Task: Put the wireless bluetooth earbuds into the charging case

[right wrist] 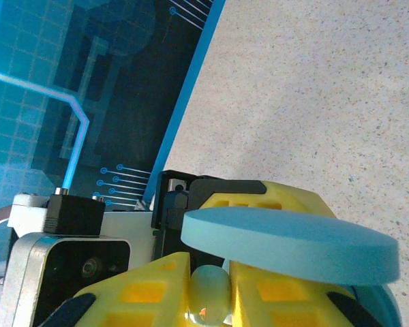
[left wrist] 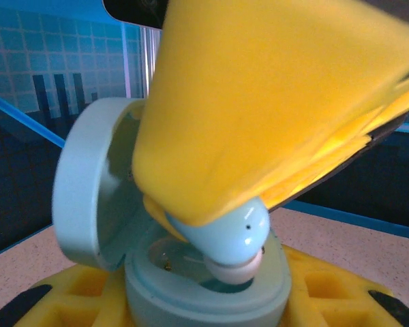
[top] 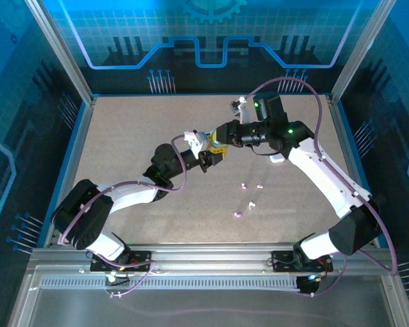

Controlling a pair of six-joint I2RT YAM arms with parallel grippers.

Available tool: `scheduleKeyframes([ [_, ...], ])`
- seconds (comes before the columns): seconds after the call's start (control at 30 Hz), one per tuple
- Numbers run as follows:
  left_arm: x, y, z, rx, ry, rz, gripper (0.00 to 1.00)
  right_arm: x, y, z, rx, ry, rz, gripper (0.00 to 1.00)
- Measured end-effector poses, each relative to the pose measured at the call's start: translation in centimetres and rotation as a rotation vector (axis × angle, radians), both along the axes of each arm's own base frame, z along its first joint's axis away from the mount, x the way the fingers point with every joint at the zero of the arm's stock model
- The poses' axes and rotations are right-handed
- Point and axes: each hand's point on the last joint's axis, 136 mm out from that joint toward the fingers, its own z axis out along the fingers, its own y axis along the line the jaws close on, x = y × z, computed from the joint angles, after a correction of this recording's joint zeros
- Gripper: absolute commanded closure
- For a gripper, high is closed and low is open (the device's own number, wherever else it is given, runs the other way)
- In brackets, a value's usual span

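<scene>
A light blue charging case [left wrist: 204, 296] sits between my left gripper's [left wrist: 206, 303] yellow fingers [left wrist: 61, 300], its lid [left wrist: 88, 197] swung open to the left. My right gripper [right wrist: 210, 300] is part open around a light blue earbud [left wrist: 235, 231], whose white tip rests in the case's well. In the right wrist view the earbud [right wrist: 210, 289] is between the yellow pads, under the lid [right wrist: 293, 242]. Both grippers meet above mid-table: left gripper [top: 210, 161], right gripper [top: 220, 144]. Several loose earbuds [top: 244, 184] lie on the table to the right.
The speckled table [top: 123, 150] is walled by a blue rim and metal posts. A white object [top: 277, 159] lies under the right arm. More tiny earbuds lie at the front [top: 237, 214].
</scene>
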Motion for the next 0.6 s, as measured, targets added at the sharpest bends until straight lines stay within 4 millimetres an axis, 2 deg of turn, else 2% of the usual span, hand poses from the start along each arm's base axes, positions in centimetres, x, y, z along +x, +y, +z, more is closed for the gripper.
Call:
scheduleKeyframes([
  [0.6, 0.02, -0.06, -0.04, -0.001, 0.0, 0.003, 0.67, -0.1, -0.04, -0.35, -0.11, -0.046, -0.014, 0.73],
])
